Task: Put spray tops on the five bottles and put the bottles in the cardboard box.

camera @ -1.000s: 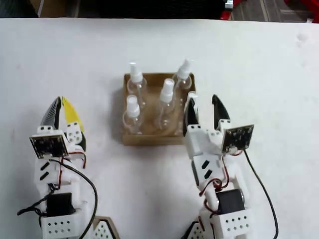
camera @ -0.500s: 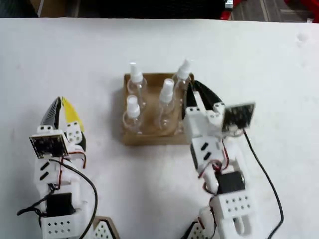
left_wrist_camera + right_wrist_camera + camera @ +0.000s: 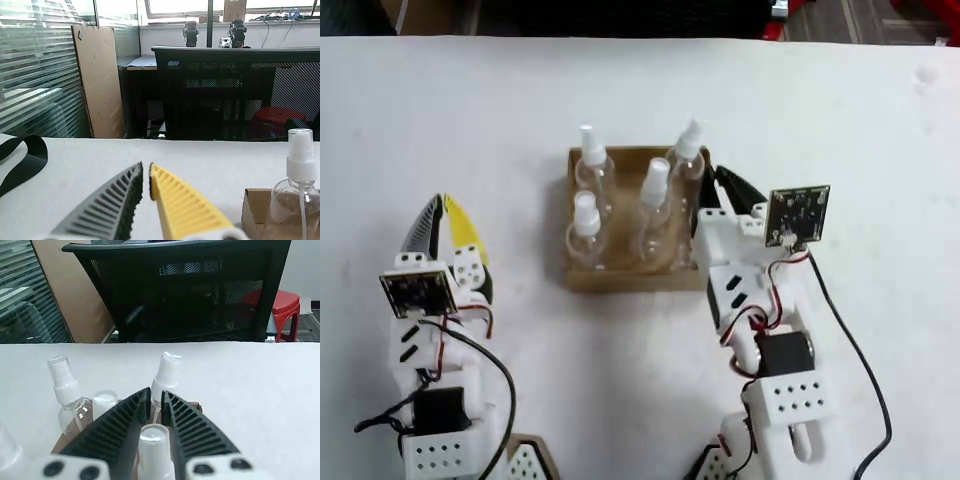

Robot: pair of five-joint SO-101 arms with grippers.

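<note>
**Right claw closed on the fifth bottle at the box wall**

Since one second ago the right claw point(image 3: 718, 185) has changed from a wide spread to a narrow setting. The right arm has also shifted forward along the right side of the cardboard box point(image 3: 620, 280). The left arm has not moved.

1. Right claw. Both ribbed fingers press against the white spray top point(image 3: 154, 437) of the fifth bottle point(image 3: 155, 460), one on each side. The claw sits over the right wall of the box. The frames do not show whether the base of this bottle stands inside the box or just outside it.

2. Left claw point(image 3: 445, 215). The grey and yellow fingers are nearly together, with a thin slit between them, and hold nothing. The claw rests low over the counter point(image 3: 520, 100), well to the left of the box.

3. Box contents. The four bottles point(image 3: 653, 200) stand upright inside the box, each with a white spray top fitted. Two are along the left side and two toward the right side. The far right one is just beside the right claw.

4. Box position. The box lies on the counter between the two arms.
</note>
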